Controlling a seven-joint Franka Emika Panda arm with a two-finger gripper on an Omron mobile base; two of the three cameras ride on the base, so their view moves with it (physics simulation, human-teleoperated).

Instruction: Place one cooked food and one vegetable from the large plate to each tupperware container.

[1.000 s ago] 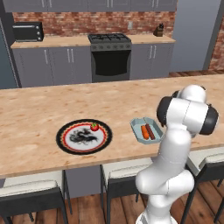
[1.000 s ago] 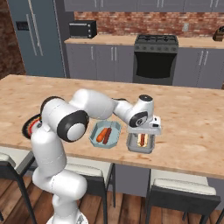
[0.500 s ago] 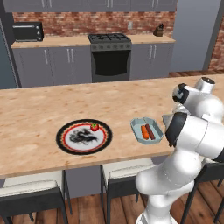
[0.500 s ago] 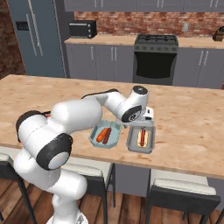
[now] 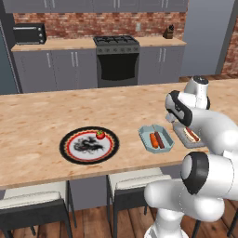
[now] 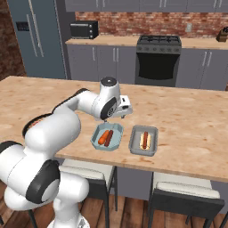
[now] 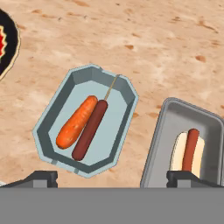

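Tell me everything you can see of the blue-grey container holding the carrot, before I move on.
The blue-grey container is a shallow pale tray with cut corners and a thin raised rim, plastic-looking, lying flat on the wooden counter. Inside, a carrot and a dark sausage on a thin stick lie side by side, touching. It sits between the large plate and a grey tray with a hot dog, apart from both. Nothing grips it.

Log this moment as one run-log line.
end effector: open, empty, above containers | blue-grey container: carrot and sausage | grey container: hot dog | large plate: tomato left
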